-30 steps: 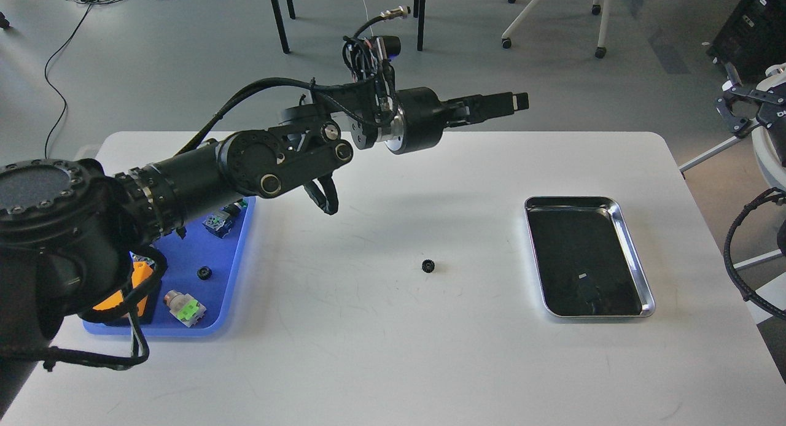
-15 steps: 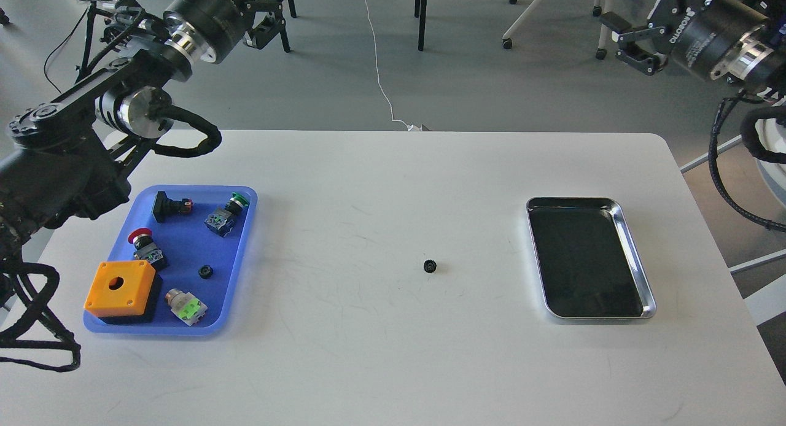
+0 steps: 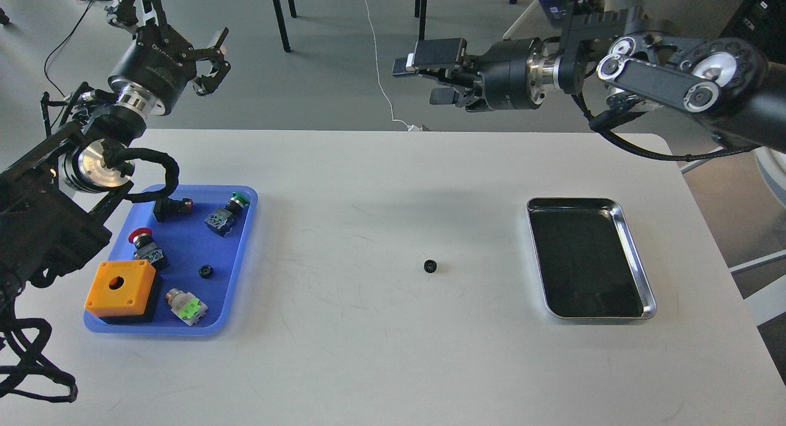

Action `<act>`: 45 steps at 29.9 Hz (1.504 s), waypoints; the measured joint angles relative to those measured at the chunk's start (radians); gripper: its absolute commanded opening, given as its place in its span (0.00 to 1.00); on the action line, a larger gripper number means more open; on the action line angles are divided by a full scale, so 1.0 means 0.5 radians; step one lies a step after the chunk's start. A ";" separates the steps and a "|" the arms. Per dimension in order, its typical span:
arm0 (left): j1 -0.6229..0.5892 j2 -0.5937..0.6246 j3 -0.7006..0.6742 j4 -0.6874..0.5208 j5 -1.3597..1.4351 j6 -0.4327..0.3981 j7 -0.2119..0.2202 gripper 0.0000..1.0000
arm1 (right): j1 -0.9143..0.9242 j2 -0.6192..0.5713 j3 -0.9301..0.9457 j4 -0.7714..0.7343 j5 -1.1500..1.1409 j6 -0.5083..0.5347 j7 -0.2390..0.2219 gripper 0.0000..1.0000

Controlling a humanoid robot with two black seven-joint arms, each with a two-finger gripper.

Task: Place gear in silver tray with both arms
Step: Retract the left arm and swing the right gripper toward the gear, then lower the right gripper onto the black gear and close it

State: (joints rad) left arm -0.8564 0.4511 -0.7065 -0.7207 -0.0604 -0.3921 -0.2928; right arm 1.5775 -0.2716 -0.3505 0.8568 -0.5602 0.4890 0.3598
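Your gear (image 3: 430, 266) lies alone mid-table (image 3: 393, 352), well left of the silver tray (image 3: 638, 266) (its floor bare). Your left hand (image 3: 184, 30) and right hand (image 3: 430, 73) both hover high, fingers spread, holding nothing.

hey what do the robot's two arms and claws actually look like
Both arms are matte black with round joints, shiny silver wrist rings and looped black ribbed cables. The left claw has angular black fingers, with white lettering on its wrist. The right claw has flat, blocky black fingers.
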 measured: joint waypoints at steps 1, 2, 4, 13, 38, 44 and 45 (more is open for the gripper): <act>0.017 0.003 -0.017 -0.004 -0.003 -0.004 0.013 0.98 | 0.014 0.074 -0.049 0.000 -0.094 0.000 0.010 0.99; 0.029 0.006 -0.028 -0.008 -0.005 -0.007 0.020 0.98 | 0.024 0.136 -0.093 0.000 -0.194 0.000 0.027 0.99; 0.046 0.019 -0.038 -0.014 -0.008 -0.011 0.025 0.98 | 0.042 0.265 -0.208 -0.002 -0.357 -0.002 0.076 0.99; 0.084 0.051 -0.042 -0.074 -0.007 -0.017 0.028 0.98 | 0.035 0.541 -0.861 -0.016 -0.876 -0.297 0.254 0.97; 0.106 0.097 -0.041 -0.074 -0.005 -0.045 0.024 0.98 | -0.261 0.543 -1.009 -0.067 -1.096 -0.480 0.258 0.66; 0.106 0.097 -0.041 -0.074 -0.005 -0.040 0.024 0.98 | -0.312 0.543 -1.007 -0.107 -1.095 -0.655 0.258 0.66; 0.106 0.097 -0.041 -0.074 -0.005 -0.039 0.024 0.98 | -0.319 0.543 -1.006 -0.111 -1.095 -0.674 0.258 0.65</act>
State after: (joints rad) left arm -0.8034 0.4997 -0.7271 -0.7578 -0.0629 -0.4117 -0.2808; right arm 1.4182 0.0001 -0.8535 0.8012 -1.1075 0.1521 0.4887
